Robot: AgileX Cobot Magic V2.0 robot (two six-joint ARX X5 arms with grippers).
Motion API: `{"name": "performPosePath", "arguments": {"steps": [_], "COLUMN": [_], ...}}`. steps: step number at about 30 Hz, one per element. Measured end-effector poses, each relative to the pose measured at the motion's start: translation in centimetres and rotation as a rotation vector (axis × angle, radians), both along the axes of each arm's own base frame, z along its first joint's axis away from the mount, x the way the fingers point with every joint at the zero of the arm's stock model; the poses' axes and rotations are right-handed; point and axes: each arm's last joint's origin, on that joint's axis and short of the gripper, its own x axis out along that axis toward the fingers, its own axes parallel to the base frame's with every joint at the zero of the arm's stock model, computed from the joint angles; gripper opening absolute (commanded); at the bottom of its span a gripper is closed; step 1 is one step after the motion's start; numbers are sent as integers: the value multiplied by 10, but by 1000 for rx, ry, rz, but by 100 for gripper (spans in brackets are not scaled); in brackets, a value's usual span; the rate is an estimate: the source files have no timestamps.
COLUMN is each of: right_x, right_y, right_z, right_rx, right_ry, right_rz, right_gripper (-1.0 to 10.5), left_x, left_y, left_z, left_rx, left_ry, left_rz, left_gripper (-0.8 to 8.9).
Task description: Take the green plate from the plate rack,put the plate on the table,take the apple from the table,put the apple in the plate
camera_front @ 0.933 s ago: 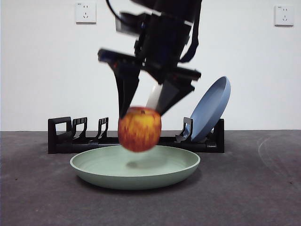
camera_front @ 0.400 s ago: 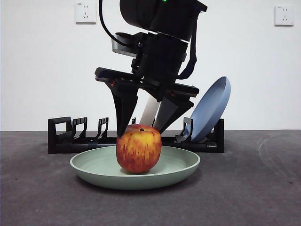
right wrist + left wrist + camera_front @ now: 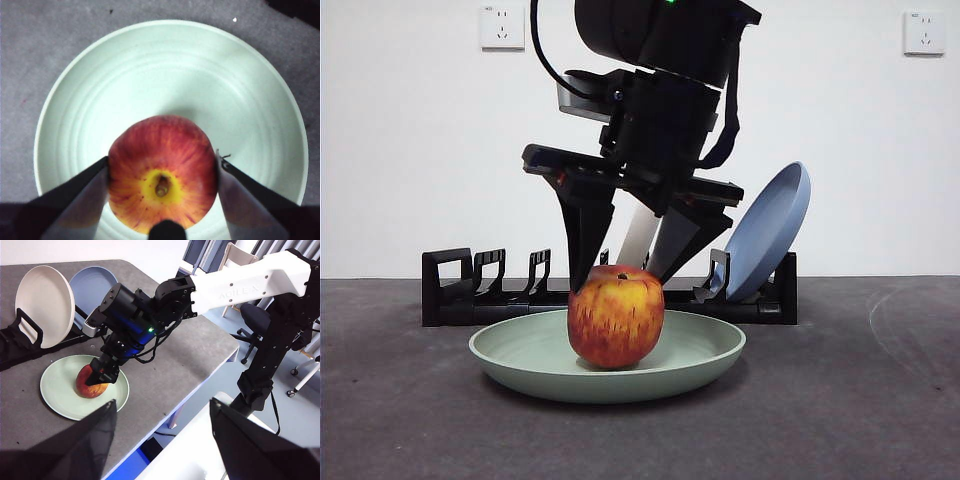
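A robotics lab or test room in an office-like space; a white arm [image 3: 250, 282] marked AGILEX stands on a black mount [image 3: 270, 360] beside a grey table [image 3: 200, 347]; past the table's edge are a pale blue-grey floor [image 3: 305, 420] and wheeled office chairs [image 3: 250, 325]; behind the table a bare white wall [image 3: 420, 150] carries two sockets [image 3: 502, 27]; a black rack [image 3: 460, 290] with plates serves as the test set.
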Motion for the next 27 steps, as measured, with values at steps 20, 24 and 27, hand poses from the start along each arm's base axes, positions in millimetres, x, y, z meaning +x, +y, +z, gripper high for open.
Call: {"name": "performPosePath", "arguments": {"steps": [20,24,27], "right_x": [-1,-1,-1], "right_y": [-1,-1,-1], "right_z": [-1,-1,-1], "right_rx": [-16,-11,-3], "right_ry": [5,11,20], "right_rz": [13,17,24], "right_gripper": [48,208,230], "left_x": [0,0,0], "left_y": [1,1,1], "left_z": [-2,-2,-2], "left_rx": [22,22,22], "left_ry": [15,15,15], "left_rz": [0,0,0], "left_gripper": [314,313,313]}}
